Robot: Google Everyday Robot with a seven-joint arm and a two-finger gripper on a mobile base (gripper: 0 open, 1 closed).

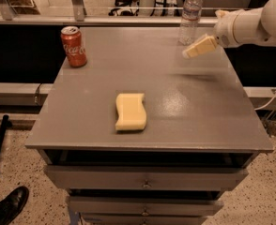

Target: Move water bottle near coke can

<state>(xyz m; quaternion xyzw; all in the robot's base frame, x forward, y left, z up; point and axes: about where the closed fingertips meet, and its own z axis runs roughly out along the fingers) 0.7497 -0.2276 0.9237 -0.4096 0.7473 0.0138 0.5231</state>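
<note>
From my one camera I count one bottle, one can, one yellow sponge and one gripper, all on or over a grey table. The bottle stands upright at the table's 1 o'clock, by the far edge. The can stands upright at 10 o'clock, well apart from the bottle. The sponge lies flat near the middle. The white arm reaches in from 3 o'clock, tilted down and leftward. The gripper hovers above the tabletop just beside the bottle, at its 5 o'clock. The claw is spread fully open.
</note>
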